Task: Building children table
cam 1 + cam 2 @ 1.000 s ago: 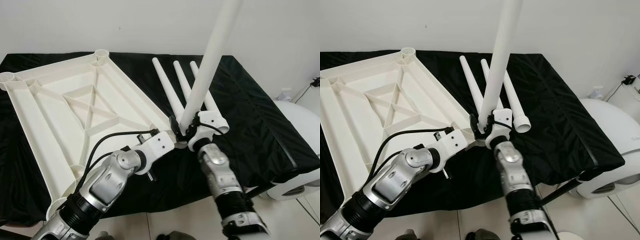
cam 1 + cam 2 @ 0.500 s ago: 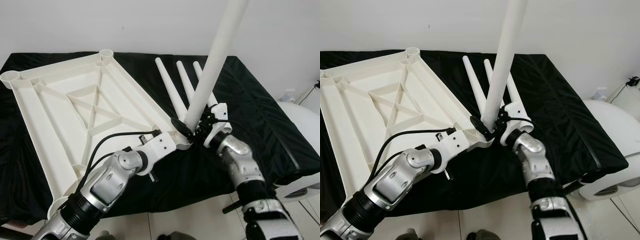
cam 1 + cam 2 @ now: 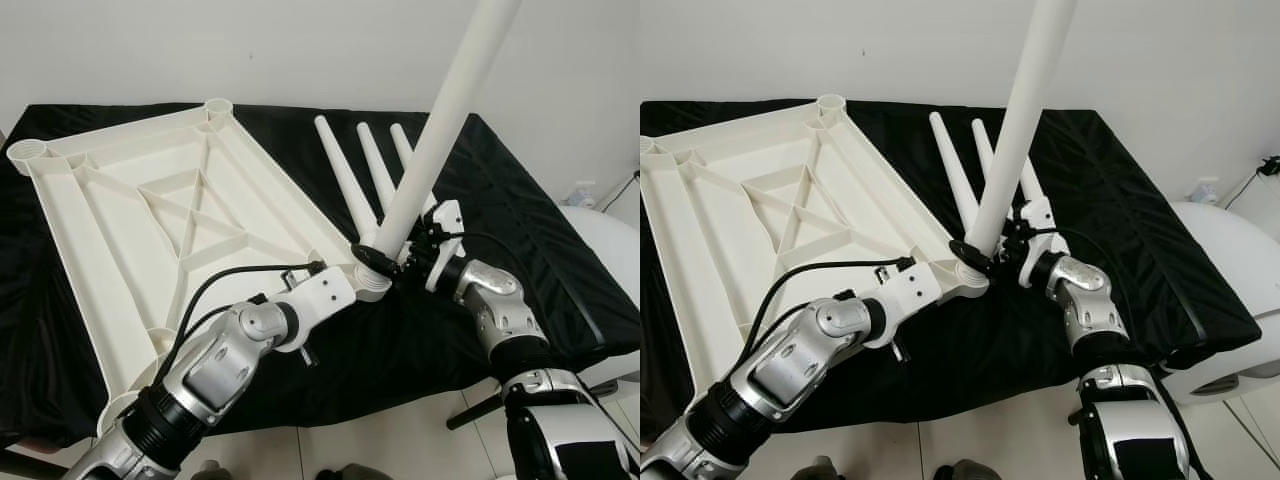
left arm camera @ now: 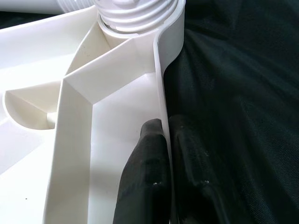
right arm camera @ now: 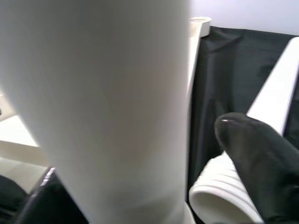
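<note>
The right arm has swung out to the right since a second ago, and the white leg (image 3: 440, 140) between its fingers now leans further right, its base still at the corner socket (image 3: 372, 278). Right gripper (image 3: 400, 262) is open around the leg's bottom end. Left gripper (image 4: 164, 154) pinches the tabletop (image 3: 130, 220) rim right by that corner, fingers closed on the wall. Three spare legs (image 3: 362, 170) lie just beyond on the black cloth (image 3: 520, 230), with open room on the cloth's right side.

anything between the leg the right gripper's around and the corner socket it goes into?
Nothing visible. The leg, between the right gripper's open fingers, already has its base at the corner socket of the tabletop. The left gripper pinches the tabletop's rim beside that socket, clear of its opening.
</note>
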